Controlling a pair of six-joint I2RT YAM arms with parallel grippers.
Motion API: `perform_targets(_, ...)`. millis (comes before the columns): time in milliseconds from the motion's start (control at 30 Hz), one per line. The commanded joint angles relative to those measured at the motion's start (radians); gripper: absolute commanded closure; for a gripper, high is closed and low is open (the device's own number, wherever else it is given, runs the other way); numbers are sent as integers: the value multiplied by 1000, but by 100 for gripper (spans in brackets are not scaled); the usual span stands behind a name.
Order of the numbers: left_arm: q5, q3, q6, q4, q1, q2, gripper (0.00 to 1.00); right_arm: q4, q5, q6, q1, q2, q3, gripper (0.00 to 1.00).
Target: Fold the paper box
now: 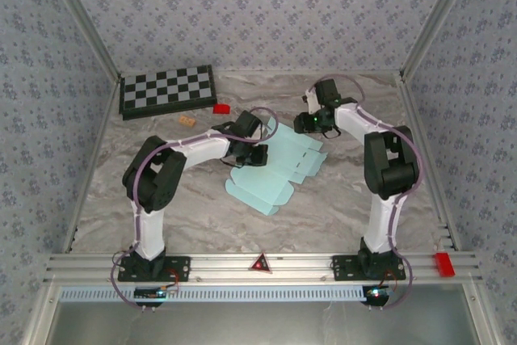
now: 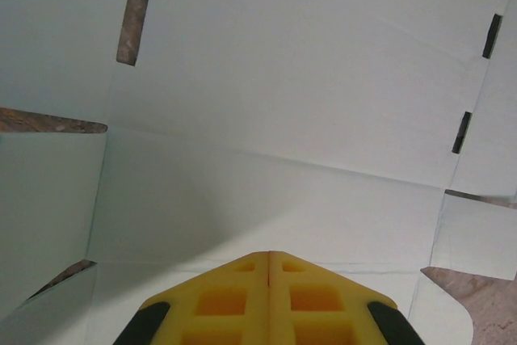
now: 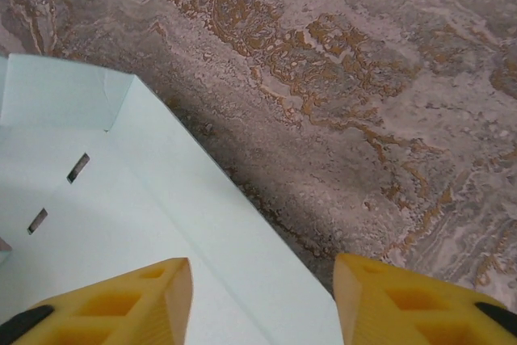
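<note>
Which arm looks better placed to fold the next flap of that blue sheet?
Probably the right. The right gripper is open, the paper box's edge flap running between its fingers; the left gripper is shut over a flat panel.

No legible text, labels or numbers; a small red triangle marker (image 1: 259,262) on the front rail (image 1: 315,265)

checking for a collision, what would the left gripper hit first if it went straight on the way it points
The paper box: the left gripper, jaws shut, points at its flat light-blue sheet right ahead. How close the tips are is unclear.
</note>
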Motion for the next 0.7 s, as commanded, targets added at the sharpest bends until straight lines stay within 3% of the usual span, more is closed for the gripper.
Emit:
perform_targets(0, 18, 22, -18, 8, -6, 37, 100, -80, -22, -48, -12, 42, 69, 45)
perform_targets(667, -21, -102, -67, 47, -7, 23, 100, -308, -175, -256, -35, 263, 340, 45)
